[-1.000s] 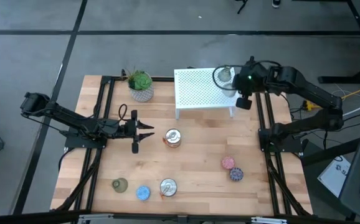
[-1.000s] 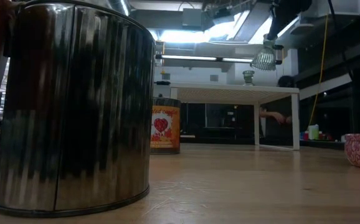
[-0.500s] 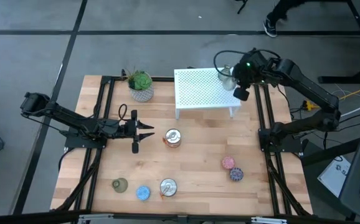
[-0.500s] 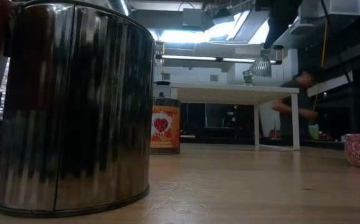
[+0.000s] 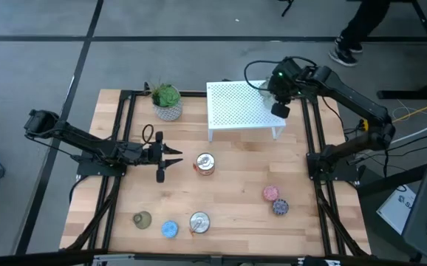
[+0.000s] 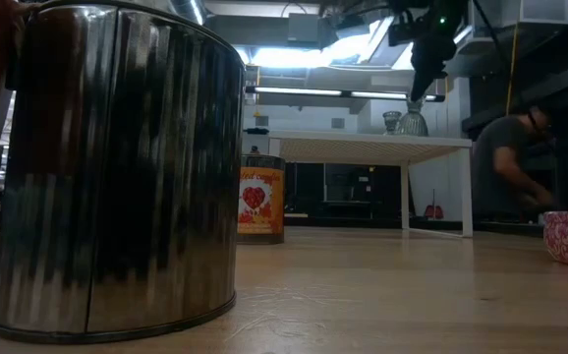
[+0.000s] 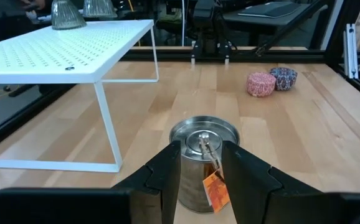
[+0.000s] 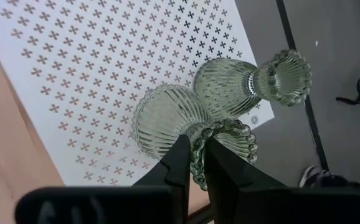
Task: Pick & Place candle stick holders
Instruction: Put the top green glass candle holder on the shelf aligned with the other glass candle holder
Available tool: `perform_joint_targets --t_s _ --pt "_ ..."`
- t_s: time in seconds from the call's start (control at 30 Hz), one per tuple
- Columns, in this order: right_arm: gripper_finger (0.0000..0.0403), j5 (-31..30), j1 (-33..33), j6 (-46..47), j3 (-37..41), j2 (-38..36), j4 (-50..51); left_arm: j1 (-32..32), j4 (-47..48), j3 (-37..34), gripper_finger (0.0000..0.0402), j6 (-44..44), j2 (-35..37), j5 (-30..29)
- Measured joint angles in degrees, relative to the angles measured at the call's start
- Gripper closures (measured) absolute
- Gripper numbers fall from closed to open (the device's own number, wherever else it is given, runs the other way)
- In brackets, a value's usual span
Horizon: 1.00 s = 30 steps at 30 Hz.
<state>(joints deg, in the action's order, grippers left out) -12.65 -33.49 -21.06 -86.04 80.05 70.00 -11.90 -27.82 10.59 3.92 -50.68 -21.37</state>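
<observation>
My right gripper (image 8: 197, 163) is shut on a ribbed olive-grey candle stick holder (image 8: 167, 127) over the far right corner of the white perforated shelf (image 5: 236, 111). A second holder (image 8: 230, 84) stands by its wide base on the shelf right beside it. In the low view the two holders (image 6: 414, 120) (image 6: 392, 122) show side by side. A third holder (image 5: 141, 219) stands on the table near the front left. My left gripper (image 5: 175, 157) hovers open at mid-table, its fingers short of a tin can (image 7: 202, 162). My right gripper pinches the held holder's beaded top rim (image 8: 198, 158) between its two fingers, coming from above and slanting down. The holder hangs below the fingers, wide base down. Its base is at the shelf top; I cannot tell whether it touches.
A potted plant (image 5: 167, 100) stands left of the shelf. A second tin (image 5: 199, 222) and a blue disc (image 5: 169, 229) lie near the front edge, pink (image 5: 271, 193) and purple (image 5: 280, 207) discs to the right. A person (image 6: 505, 157) moves beyond the table.
My right gripper has swung toward the table's far left and sunk, bringing the held holder down from above the shelf to shelf height next to the standing holder. The person behind the table has walked along.
</observation>
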Motion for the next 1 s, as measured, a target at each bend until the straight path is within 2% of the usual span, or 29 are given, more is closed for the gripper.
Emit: perform_joint_targets --t_s 0.67,1.0 --pt "0.0364 -0.49 -0.25 1.16 -0.02 2.82 -0.86 0.00 -0.02 0.00 0.0290 0.02 0.00 0.02" --pt "0.0314 0.03 -0.22 3.29 0.00 2.86 -1.01 0.00 -0.02 -0.02 0.0290 0.90 0.00 0.02"
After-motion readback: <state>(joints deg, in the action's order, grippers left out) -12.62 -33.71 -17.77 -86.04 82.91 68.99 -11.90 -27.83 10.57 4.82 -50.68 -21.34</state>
